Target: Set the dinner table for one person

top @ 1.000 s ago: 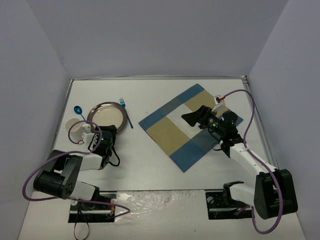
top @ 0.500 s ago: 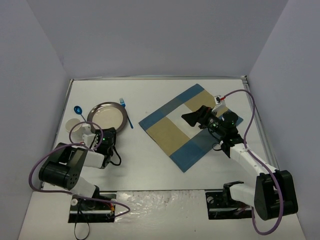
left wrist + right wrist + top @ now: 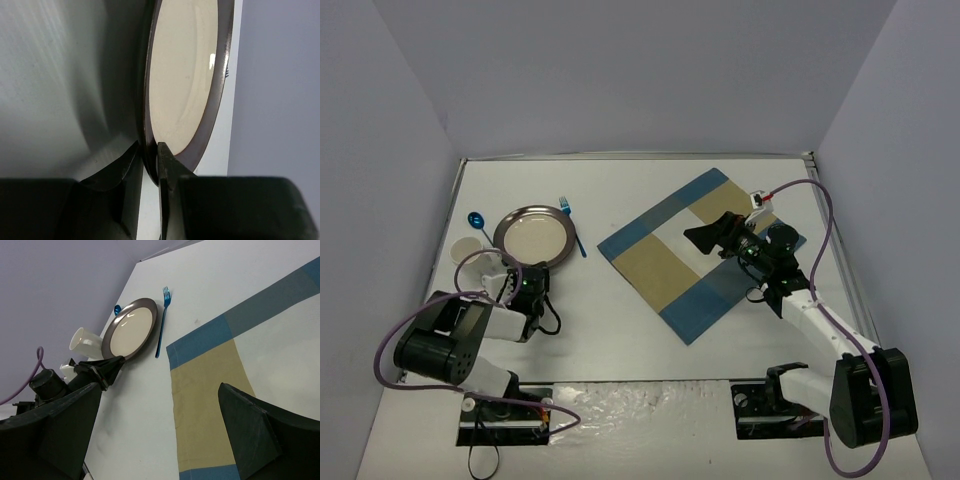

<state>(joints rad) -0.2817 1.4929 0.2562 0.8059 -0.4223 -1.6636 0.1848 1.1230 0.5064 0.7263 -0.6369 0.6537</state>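
On the left of the white dinner table (image 3: 620, 315) lies a brown-rimmed cream plate (image 3: 532, 235) (image 3: 182, 85). My left gripper (image 3: 533, 272) (image 3: 149, 146) is at the plate's near edge, its two fingers shut on the rim, one above and one below. A blue-and-tan checked placemat (image 3: 690, 255) (image 3: 210, 390) lies at an angle right of centre. Over its right part hovers my right gripper (image 3: 705, 237) (image 3: 160, 390), open wide with nothing between its fingers.
A blue fork (image 3: 572, 226) (image 3: 162, 322) lies just right of the plate. A blue spoon (image 3: 475, 220) lies to the plate's left, with a white cup (image 3: 468, 253) (image 3: 85, 342) beside it. Lavender-grey walls border the table on three sides.
The left gripper's fingers have closed onto the plate's near rim, and the left arm has shifted slightly. The right arm has barely moved.
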